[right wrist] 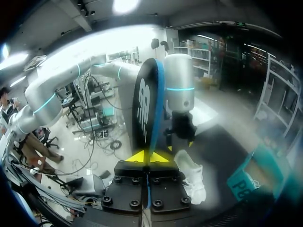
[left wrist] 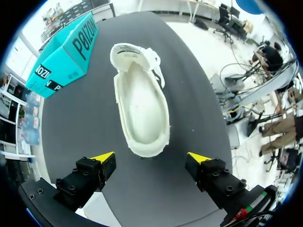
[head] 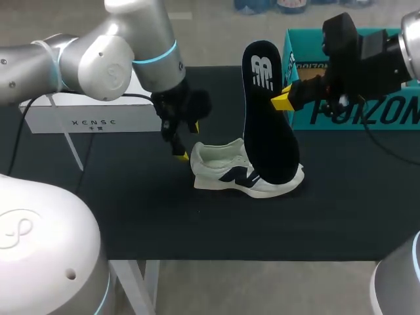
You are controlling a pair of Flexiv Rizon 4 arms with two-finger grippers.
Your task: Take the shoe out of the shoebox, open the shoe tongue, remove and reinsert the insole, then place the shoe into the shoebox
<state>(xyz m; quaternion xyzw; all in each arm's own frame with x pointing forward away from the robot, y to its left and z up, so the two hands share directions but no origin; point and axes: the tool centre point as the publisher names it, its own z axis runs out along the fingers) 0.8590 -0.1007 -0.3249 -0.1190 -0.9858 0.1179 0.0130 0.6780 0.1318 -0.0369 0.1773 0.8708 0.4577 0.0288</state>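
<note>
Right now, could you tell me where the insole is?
Head view, right of centre: the insole stands upright in the right gripper, its lower end at the shoe.

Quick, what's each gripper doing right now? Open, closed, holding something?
Left gripper: open, holding nothing, close to the shoe.
Right gripper: closed on the insole, held upright.

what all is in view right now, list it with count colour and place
shoe: 1, white with navy, mid table
insole: 1, black, held upright over the shoe
shoebox: 1, teal, back right of the table
box: 1, white, back left
table: 1, black top
left gripper: 1, yellow tips, open, at the shoe's heel end
right gripper: 1, yellow tips, shut on the insole
</note>
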